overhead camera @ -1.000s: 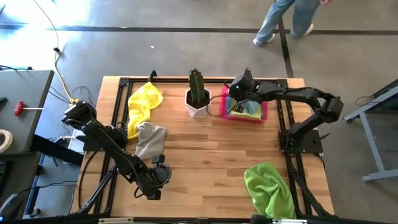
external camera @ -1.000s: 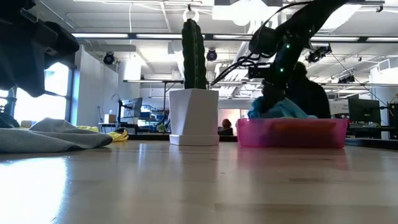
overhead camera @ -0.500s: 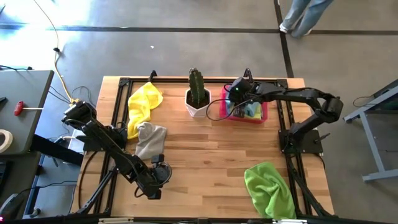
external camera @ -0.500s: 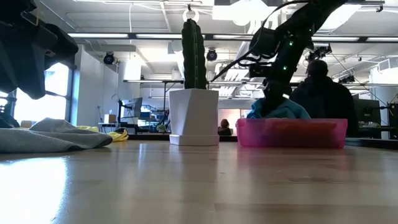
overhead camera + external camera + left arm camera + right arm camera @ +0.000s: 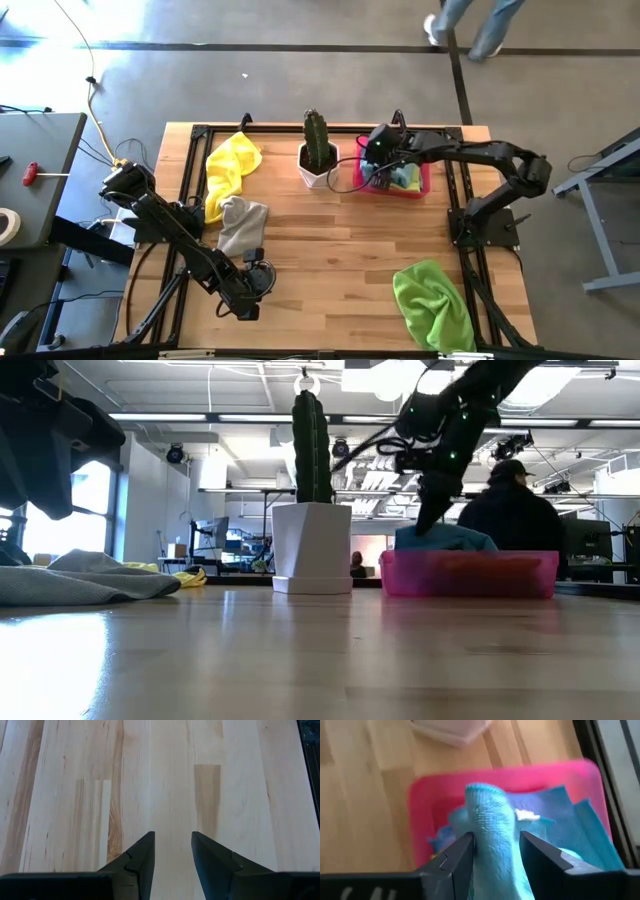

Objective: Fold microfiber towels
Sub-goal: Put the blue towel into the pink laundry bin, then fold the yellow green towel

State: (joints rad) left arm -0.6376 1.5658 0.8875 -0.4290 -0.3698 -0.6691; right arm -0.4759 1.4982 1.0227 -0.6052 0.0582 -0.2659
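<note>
The wooden tabletop (image 5: 330, 260) carries most of the unfinished work. A lime green towel (image 5: 432, 303) lies crumpled near the front right corner. A yellow towel (image 5: 230, 168) sprawls at the back left, and a grey towel (image 5: 242, 226) lies bunched just in front of it, touching it. None of the three looks folded.

The pink tray (image 5: 424, 182) at the back, beside the potted cactus (image 5: 318, 150), holds light blue towels and a yellow one, apparently the only ones dealt with so far. The right pincer (image 5: 495, 851) sits over the tray with its jaws parted around a raised ridge of light blue cloth; I judge the grip slack, not clamping.

The left pincer (image 5: 172, 851) waits low over bare wood near the front left, jaws apart and empty.

So several towels seem put away, three remain.
</note>
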